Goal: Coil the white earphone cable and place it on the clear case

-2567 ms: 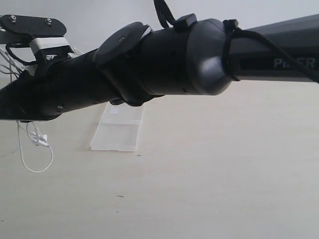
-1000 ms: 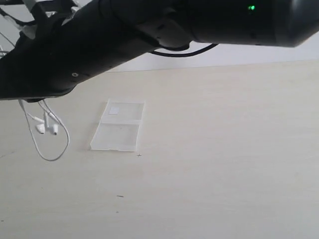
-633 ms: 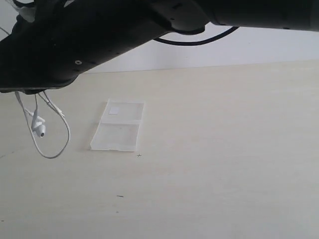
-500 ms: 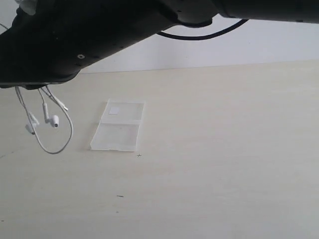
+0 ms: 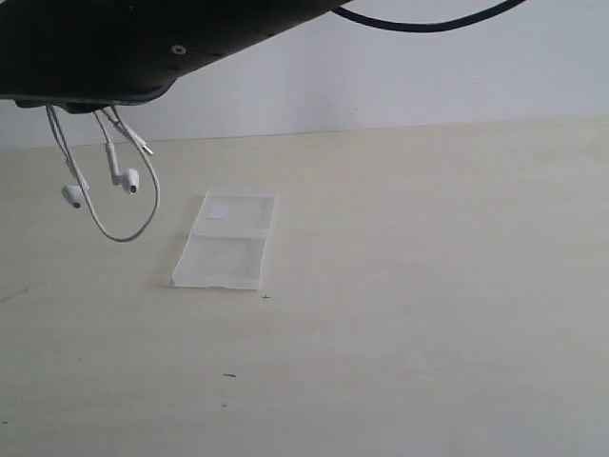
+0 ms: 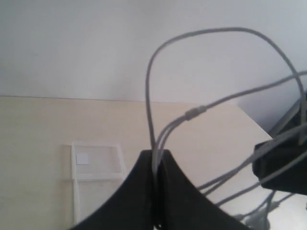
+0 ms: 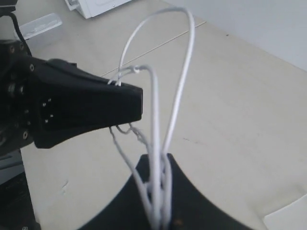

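Note:
The white earphone cable (image 5: 127, 179) hangs in a loop under the black arm (image 5: 143, 38) at the upper left, its two earbuds dangling above the table. The clear case (image 5: 226, 243) lies flat and open on the table, right of and below the loop, with a white patch on its far panel. My left gripper (image 6: 156, 154) is shut on strands of the cable (image 6: 147, 96). My right gripper (image 7: 157, 160) is shut on a bundle of several strands (image 7: 154, 120). The two grippers are close together, with cable arcing between them. Only the right gripper's jaws show in the exterior view.
The table (image 5: 409, 314) is pale wood with a white wall behind it. The left gripper's black body (image 7: 86, 112) sits just beyond my right jaws. A white object (image 7: 96, 7) lies at the table's far edge in the right wrist view.
My right arm has risen toward the top of the exterior view. The hanging loop and earbuds have lifted and swung slightly right, toward the case. The case has not moved.

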{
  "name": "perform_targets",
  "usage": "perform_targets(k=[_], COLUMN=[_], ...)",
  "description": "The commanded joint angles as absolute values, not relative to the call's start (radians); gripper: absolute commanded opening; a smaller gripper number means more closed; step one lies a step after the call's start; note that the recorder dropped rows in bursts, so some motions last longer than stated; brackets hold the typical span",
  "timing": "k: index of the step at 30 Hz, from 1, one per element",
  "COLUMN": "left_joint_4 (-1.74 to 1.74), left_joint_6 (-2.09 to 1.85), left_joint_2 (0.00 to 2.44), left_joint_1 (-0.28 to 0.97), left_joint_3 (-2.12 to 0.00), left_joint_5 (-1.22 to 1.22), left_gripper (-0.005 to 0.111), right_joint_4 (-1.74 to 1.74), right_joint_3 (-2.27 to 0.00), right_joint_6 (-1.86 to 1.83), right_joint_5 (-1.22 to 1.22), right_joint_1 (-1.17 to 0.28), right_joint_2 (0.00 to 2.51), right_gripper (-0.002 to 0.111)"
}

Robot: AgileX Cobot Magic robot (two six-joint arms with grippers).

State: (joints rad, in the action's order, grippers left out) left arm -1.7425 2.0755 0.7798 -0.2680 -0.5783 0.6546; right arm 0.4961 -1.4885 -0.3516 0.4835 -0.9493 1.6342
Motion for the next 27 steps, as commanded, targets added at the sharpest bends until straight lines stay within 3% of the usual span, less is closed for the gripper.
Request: perform_targets(k=[1, 19, 22, 27], left_joint_4=[-1.744, -1.744, -1.744, -1.744], left_joint_6=[2.073, 2.046, 2.046, 2.045], left_joint_2=[0.779, 0.779, 0.779, 0.779], left_joint_1=[-0.271, -0.271, -0.271, -0.271], left_joint_3=[-0.574, -0.574, -0.574, -0.574], left_joint_5=[0.72, 0.84, 0.84, 0.84], left_gripper=[0.0, 0.001, 0.015, 0.049], right_joint_4=[0.461, 0.225, 0.204, 0.171], right_joint_3=[-1.493, -1.493, -1.493, -1.493], right_joint_6=[-0.328, -0.197, -0.197, -0.199], right_joint_5=[0.462, 0.528, 0.566, 0.648], right_joint_1=[-0.948, -0.946, -0.946, -0.946], right_joint_2=[1.618, 1.592, 1.592, 1.592], right_gripper=[0.0, 0.0, 0.0, 0.0])
